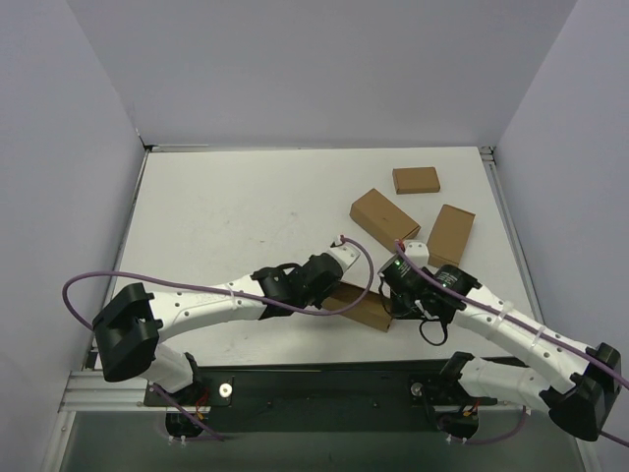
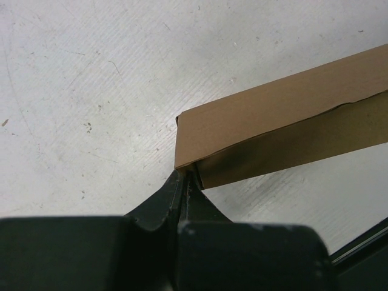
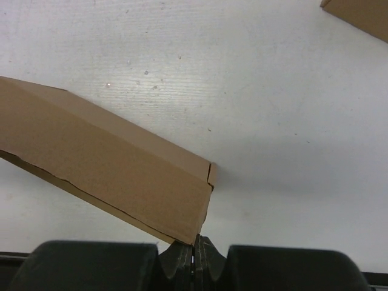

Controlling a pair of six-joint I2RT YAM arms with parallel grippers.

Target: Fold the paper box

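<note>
1. Closest to the lens in the left wrist view, the black two-finger left gripper (image 2: 185,177) has its fingers pressed together on the lower corner of one end of the plain brown cardboard paper box (image 2: 276,118).
2. We see the same at the other end. The black right gripper (image 3: 195,242) is pinched tight on the bottom corner of the paper box (image 3: 109,157).
3. From above, the paper box (image 1: 362,309) sits between the two wrists (which hide much of it), close to the near edge of the white table (image 1: 226,216) and right of its middle.
4. Its long axis runs across the table from left to right. The left end lies a little farther from the arm bases than the right end.
5. We cannot tell whether it rests on the table or is held just above it.
6. It is folded into a long, flat, rectangular shape with a lit broad face and a narrow shadowed side. A slightly wavy raw edge runs along the seam between them, and a small tab juts out at the right-hand end.
7. Three smaller brown cardboard boxes (image 1: 383,218) lie on the table beyond it, well apart from it.
</note>
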